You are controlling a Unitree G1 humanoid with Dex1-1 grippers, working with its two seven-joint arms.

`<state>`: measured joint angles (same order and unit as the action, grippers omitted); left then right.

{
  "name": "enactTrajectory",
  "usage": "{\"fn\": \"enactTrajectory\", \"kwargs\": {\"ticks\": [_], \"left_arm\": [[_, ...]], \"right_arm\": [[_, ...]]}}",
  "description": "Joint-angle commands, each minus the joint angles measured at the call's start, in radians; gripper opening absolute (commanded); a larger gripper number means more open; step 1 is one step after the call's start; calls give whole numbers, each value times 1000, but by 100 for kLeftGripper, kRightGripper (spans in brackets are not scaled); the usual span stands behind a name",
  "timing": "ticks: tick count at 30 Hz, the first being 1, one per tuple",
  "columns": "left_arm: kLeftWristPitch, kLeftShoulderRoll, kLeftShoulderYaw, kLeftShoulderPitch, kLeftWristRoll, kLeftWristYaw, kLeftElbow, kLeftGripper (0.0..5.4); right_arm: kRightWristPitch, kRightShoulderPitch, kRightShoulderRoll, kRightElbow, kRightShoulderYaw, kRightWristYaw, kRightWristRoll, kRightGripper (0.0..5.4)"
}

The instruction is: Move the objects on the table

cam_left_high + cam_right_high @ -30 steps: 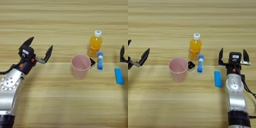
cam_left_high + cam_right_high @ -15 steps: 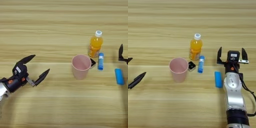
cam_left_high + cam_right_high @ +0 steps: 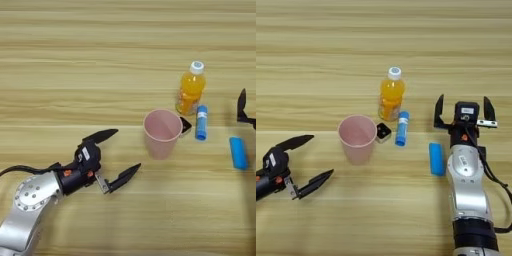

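A pink cup [image 3: 162,132] stands upright mid-table, with a small black-topped white cube [image 3: 185,125] touching its right side. Behind them stands an orange-juice bottle [image 3: 190,88] with a white cap. A blue tube [image 3: 201,122] with a white band lies just right of the cube, and a flat blue bar [image 3: 238,153] lies further right. My left gripper [image 3: 113,153] is open, low on the wooden table [image 3: 75,60], left of the cup with a gap between them. My right gripper [image 3: 461,107] is open, just right of the blue bar [image 3: 436,158], holding nothing.
The grey left forearm [image 3: 30,200] runs in from the bottom left corner. My right arm [image 3: 468,195] rises from the bottom edge on the right. Bare planks stretch across the far half and the near middle.
My left gripper has swung down from the left side and then right toward the cup, staying open. The right gripper and all the objects have stayed where they were.
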<state>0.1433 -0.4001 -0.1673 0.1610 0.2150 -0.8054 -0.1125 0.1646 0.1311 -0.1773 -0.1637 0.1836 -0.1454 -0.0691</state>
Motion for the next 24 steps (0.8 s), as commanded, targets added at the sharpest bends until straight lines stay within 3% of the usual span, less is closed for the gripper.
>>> {"fn": "enactTrajectory", "kwargs": {"ticks": [1,10,24], "left_arm": [[25,16,-41,-36,-57,19,24,540],[35,54,-59,-109,-110,74,109,540],[25,90,-76,-168,-102,80,160,540]], "right_arm": [[-13,10,4,6,-3,-2,-3,539],[-16,9,9,12,-6,-4,-5,539],[-27,7,22,29,-13,-10,-12,539]]}}
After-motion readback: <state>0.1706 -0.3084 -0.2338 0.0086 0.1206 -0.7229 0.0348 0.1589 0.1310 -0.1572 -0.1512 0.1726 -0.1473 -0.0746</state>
